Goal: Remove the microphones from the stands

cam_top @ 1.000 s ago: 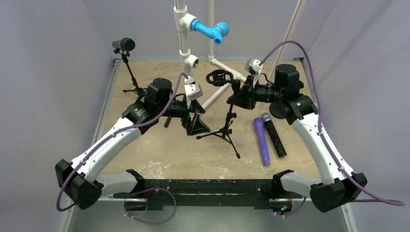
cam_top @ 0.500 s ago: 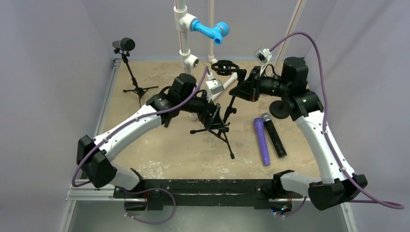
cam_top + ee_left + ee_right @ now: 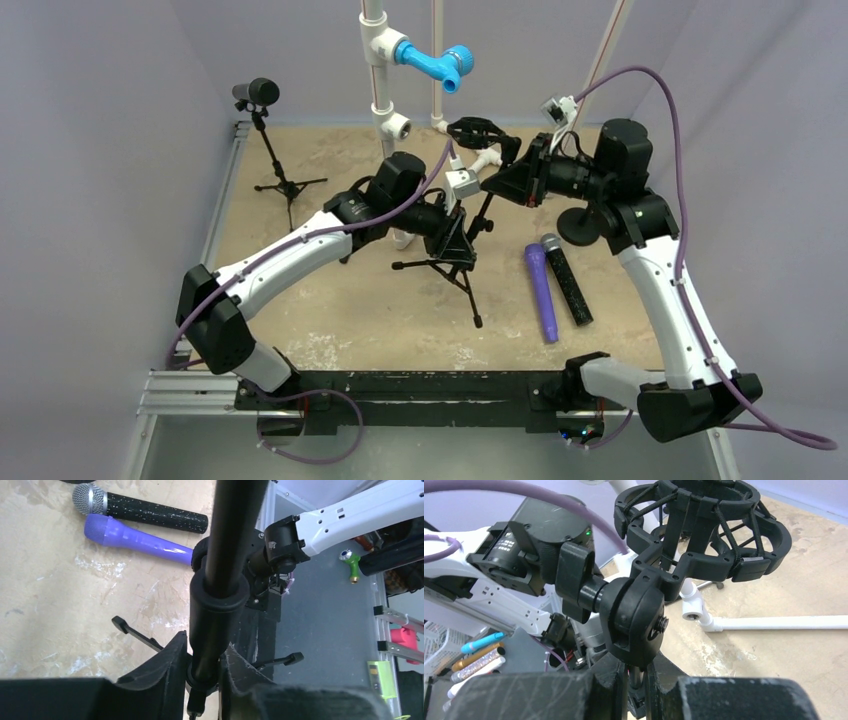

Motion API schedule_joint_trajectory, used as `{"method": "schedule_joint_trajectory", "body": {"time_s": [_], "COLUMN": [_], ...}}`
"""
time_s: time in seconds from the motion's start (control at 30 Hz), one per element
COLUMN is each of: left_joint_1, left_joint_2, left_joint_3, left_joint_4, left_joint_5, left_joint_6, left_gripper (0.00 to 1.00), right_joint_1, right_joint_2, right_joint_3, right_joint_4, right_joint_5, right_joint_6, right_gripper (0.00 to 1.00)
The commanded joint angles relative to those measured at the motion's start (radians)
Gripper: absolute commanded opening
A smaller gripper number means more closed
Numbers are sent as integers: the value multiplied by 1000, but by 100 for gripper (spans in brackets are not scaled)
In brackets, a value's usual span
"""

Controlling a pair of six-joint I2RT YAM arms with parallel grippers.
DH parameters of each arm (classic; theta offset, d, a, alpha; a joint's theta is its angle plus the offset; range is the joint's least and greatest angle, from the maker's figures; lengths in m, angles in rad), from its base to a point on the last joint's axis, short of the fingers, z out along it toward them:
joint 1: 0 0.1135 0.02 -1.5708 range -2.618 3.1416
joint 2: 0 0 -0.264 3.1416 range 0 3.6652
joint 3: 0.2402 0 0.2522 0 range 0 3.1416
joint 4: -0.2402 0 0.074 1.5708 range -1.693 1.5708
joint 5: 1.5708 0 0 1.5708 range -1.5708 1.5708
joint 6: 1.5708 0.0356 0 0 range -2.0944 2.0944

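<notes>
the shock mount (image 3: 704,535) atop the stand (image 3: 484,212) looks empty, and a purple microphone (image 3: 541,290) and a black microphone (image 3: 567,280) lie on the tabletop (image 3: 350,310) near it, so the removal seems done. the left end effector (image 3: 205,655) pinches the stand's lower pole, and the right end effector (image 3: 636,672) pinches the thin rod under the mount.

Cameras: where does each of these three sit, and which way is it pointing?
Top external: fixed above and behind the arms, looking down at the table; both arms show, holding the microphone stand.
Left wrist: on the left arm, looking along the left end effector, clamped on the stand's pole, toward the purple microphone.
Right wrist: on the right arm, looking past the right end effector at the empty shock mount.
Shared: all three show the stand; top and left wrist both show the purple microphone.
</notes>
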Motion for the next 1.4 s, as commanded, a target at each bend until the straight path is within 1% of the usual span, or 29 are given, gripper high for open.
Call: {"method": "schedule_joint_trajectory", "body": {"time_s": [0.0,0.03,0.1,0.13,0.2,0.3,0.37,0.4,0.47,0.6,0.8,0.83,1.0,1.1,1.13,1.2,1.23,1.3,1.33,1.37], "left_joint_1": [-7,-6,-6,-6,-6,-6,-6,-6,-6,-6,-6,-6,-7,-6,-7,-6,-6,-7,-7,-6], "left_joint_2": [0,-6,-21,-29,-45,-66,-76,-80,-85,-88,-87,-86,-82,-83,-83,-83,-83,-83,-83,-83], "left_joint_3": [39,37,28,20,15,11,9,10,12,12,12,12,14,14,12,11,11,10,11,10], "left_joint_4": [36,31,33,38,44,46,46,46,48,52,58,59,62,62,62,63,63,69,77,87], "left_joint_5": [42,47,65,80,117,161,182,191,213,248,267,267,277,282,284,290,296,312,323,340], "left_joint_6": [4,8,12,16,14,16,20,21,24,22,16,16,10,10,10,8,6,-6,-20,-36], "left_gripper": [4,0,0,0,0,0,0,0,0,0,0,0,0,0,0,0,0,0,0,0], "right_joint_1": [-8,-10,-14,-14,-18,-23,-23,-23,-25,-27,-26,-27,-26,-26,-27,-26,-26,-25,-23,-23], "right_joint_2": [-46,-48,-55,-60,-70,-101,-115,-122,-146,-176,-176,-172,-150,-142,-141,-140,-143,-149,-156,-163], "right_joint_3": [4,3,1,-5,-16,-59,-76,-83,-115,-203,-291,-302,-308,-303,-302,-302,-302,-288,-273,-251], "right_joint_4": [76,73,70,69,46,9,-39,-64,-89,-77,30,62,100,109,110,109,101,45,-19,-95], "right_joint_5": [-32,-32,-37,-42,-50,-61,-89,-98,-110,-179,-277,-290,-309,-317,-318,-324,-326,-313,-292,-266], "right_joint_6": [43,41,34,26,-2,-52,-95,-115,-140,-144,-88,-56,-34,-32,-34,-49,-67,-158,-249,-369], "right_gripper": [0,0,0,6,31,55,66,69,71,70,64,63,52,44,40,29,21,6,1,0]}}
